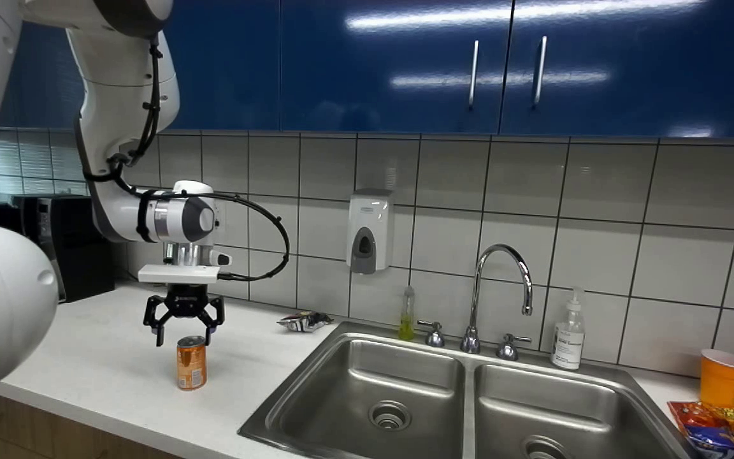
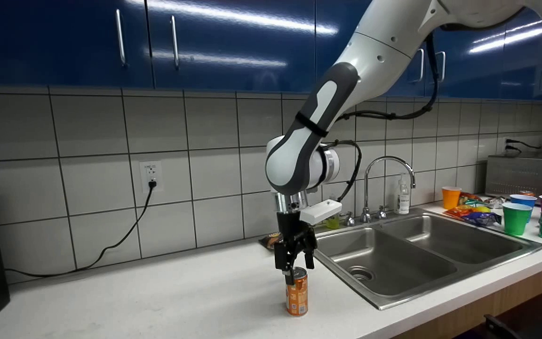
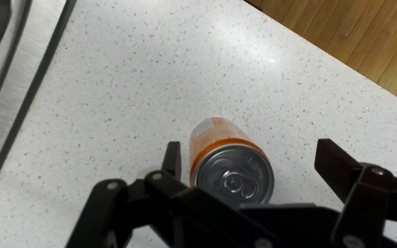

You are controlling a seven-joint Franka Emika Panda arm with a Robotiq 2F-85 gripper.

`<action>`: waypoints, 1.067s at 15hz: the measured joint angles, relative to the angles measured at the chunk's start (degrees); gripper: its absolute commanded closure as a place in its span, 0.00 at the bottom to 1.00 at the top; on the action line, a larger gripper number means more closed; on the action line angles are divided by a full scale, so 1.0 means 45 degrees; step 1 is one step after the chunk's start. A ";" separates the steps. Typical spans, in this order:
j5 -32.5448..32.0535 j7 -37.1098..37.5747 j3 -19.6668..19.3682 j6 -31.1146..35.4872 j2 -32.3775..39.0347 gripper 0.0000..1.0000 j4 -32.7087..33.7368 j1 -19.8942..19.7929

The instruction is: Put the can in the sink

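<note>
A black two-fingered gripper (image 1: 184, 336) points down at the end of a white robot arm (image 1: 118, 76), its fingers spread wide; in the wrist view a small orange can (image 1: 191, 366) sits between them, a gap on either side, nearer to one finger; the can stands upright, grey lid and ring-pull facing up, on a white, grey-flecked counter (image 1: 106, 344), beside the sink (image 1: 469, 408) but outside it; the sink is brushed steel, two basins side by side, with a chrome gooseneck faucet (image 1: 475, 294); a pump bottle (image 1: 569, 341) and a small bottle (image 1: 407, 319) of yellow-green liquid stand along its back; a crumpled foil packet (image 1: 306, 321) lies near its back corner. Farther along I see an orange cup (image 1: 725, 382), bright snack bags (image 1: 705, 414) and, in an exterior view, a green cup (image 2: 515, 219); behind, the wall (image 1: 520, 169) is pale tile with dark grout, holding a white dispenser (image 1: 373, 223); glossy blue cabinets (image 1: 399, 51) run above, streaked with reflected light.
</note>
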 measured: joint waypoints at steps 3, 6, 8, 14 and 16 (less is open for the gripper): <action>-0.0168 0.0018 0.0000 0.0015 0.0164 0.00 0.0001 0.0006; -0.0325 0.0065 -0.0001 0.0023 0.0274 0.00 0.0002 0.0006; -0.0367 0.0085 -0.0002 0.0029 0.0338 0.00 0.0002 0.0006; -0.0420 0.0156 -0.0002 0.0172 0.0531 0.00 0.0037 0.0007; -0.0455 0.0208 -0.0002 0.0251 0.0598 0.00 0.0070 0.0010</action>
